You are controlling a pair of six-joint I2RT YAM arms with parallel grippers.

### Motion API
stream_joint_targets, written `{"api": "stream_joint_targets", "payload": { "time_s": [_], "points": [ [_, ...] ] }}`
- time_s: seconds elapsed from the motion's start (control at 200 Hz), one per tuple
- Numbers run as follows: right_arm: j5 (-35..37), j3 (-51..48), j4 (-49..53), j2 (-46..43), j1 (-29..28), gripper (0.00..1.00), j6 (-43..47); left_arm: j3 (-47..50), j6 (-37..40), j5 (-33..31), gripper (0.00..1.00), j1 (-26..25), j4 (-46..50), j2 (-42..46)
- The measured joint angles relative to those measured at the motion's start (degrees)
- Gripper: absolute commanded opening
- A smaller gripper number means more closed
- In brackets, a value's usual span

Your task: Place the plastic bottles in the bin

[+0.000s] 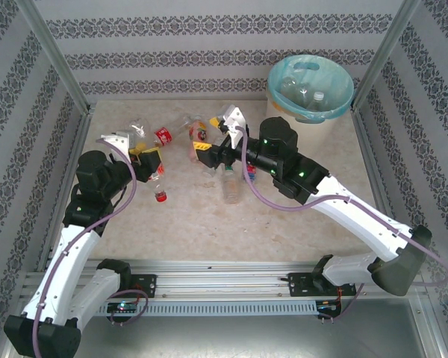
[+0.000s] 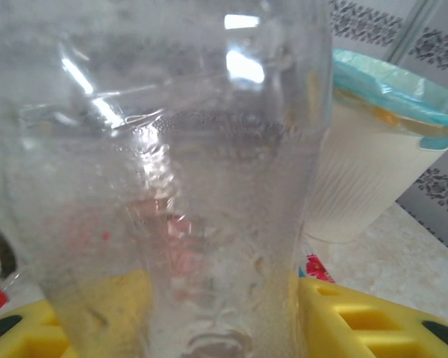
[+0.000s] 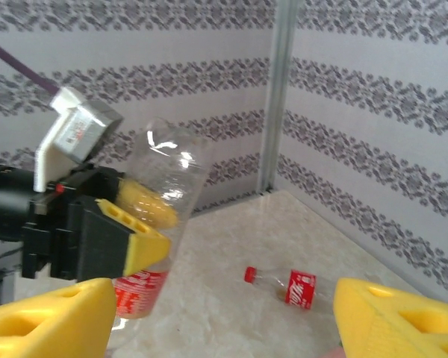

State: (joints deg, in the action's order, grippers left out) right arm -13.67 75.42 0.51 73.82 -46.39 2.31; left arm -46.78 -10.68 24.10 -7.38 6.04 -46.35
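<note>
My left gripper [image 1: 149, 156] is clamping a clear plastic bottle with a red label [image 3: 164, 168] between its yellow fingers, well apart from the round cream-white bin with a turquoise liner [image 2: 358, 179]. My right gripper [image 3: 220, 317] is gaping wide, empty. The next move, I am judging, calls for handing the bottle over to my right gripper in mid-air.

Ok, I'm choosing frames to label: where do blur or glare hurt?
Left wrist view: the clear bottle in the left hand sits close to the lens, blurred, with white glare patches up top. Right wrist view: soft throughout, a glint on that bottle. Top external view: evenly lit, fairly sharp.
</note>
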Motion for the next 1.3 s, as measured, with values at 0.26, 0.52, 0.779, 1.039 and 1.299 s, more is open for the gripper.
{"api": "stream_joint_targets", "payload": {
  "time_s": [0.26,0.52,0.779,1.039,1.299],
  "points": [
    [-8.07,-1.03,-2.47,-2.6,-0.28,0.79,1.05,0.79,1.92,8.72,0.49,0.0,-7.04,0.0],
    [-11.87,-1.44,-5.09,-2.32,-1.03,0.8,-2.58,0.79,3.69,21.66,0.5,0.0,-12.81,0.33],
    [-12.72,-1.14,-6.78,1.38,-3.23,0.81,-7.3,0.79,0.74,31.89,0.51,-0.04,-20.68,-0.44],
    [-16.79,3.34,-6.8,5.84,-4.02,0.83,-8.68,0.81,-6.86,39.87,0.52,-0.07,-30.77,-2.08],
    [-22.45,8.02,-7.67,8.37,-4.02,0.83,-9.51,0.81,-12.33,44.57,0.52,-0.13,-36.59,-2.91]
  ]
}}
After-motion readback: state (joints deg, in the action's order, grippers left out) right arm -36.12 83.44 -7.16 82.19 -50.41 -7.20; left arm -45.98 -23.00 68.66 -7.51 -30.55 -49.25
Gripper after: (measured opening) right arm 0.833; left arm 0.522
